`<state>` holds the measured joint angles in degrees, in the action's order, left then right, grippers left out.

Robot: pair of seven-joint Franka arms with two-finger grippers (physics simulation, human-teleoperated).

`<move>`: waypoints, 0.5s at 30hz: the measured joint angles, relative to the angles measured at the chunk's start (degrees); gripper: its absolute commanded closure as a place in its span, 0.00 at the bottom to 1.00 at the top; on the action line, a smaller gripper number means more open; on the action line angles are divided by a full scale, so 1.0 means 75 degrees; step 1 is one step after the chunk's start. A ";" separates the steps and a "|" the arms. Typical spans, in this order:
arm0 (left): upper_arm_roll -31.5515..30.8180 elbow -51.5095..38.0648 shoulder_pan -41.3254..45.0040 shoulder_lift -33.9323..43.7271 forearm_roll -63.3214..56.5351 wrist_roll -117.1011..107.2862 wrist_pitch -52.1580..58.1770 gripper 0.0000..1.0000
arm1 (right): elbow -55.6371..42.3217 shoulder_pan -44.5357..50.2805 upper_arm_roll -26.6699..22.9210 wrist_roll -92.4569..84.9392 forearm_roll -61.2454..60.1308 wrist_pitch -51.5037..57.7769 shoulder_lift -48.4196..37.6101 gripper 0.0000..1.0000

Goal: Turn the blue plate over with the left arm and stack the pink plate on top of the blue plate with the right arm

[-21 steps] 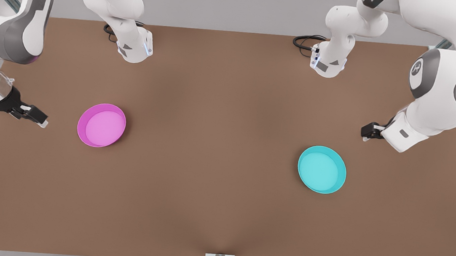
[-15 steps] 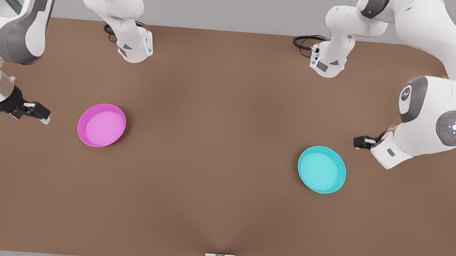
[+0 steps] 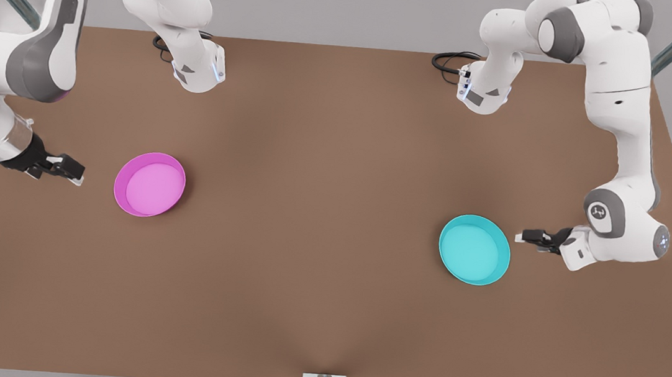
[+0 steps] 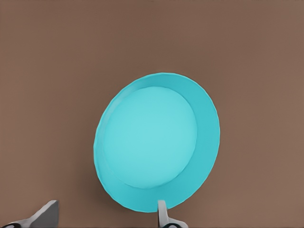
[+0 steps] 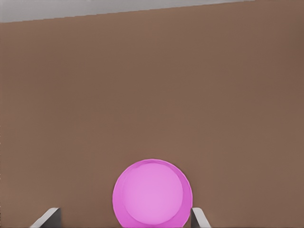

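Front view: left gripper (image 3: 523, 237), fingers spread, nears the blue plate (image 3: 474, 249); catch its rim squarely. Right gripper (image 3: 76, 177) waits, spread, beside the pink plate (image 3: 150, 184).

White arms (image 3: 625, 113), grey joints, black pincers (image 3: 523, 237)

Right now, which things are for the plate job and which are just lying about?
For the job:
- blue plate, open side up, not yet flipped
- pink plate, apart from the blue one
- left gripper, open, next to the blue plate
- right gripper, open, beside the pink plate

Just lying about:
- black cables at the table's far edge
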<state>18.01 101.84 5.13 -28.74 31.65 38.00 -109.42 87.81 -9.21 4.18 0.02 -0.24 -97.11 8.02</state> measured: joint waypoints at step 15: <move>-0.0047 0.0663 0.0312 -0.0867 0.1533 -0.0086 -0.1630 0.00 | -0.1206 0.0019 0.0597 -0.0014 0.0110 0.1103 0.0124 0.00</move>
<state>17.66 106.81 7.47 -35.24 43.15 37.35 -121.64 78.77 -9.07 8.66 -0.09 0.58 -88.84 8.96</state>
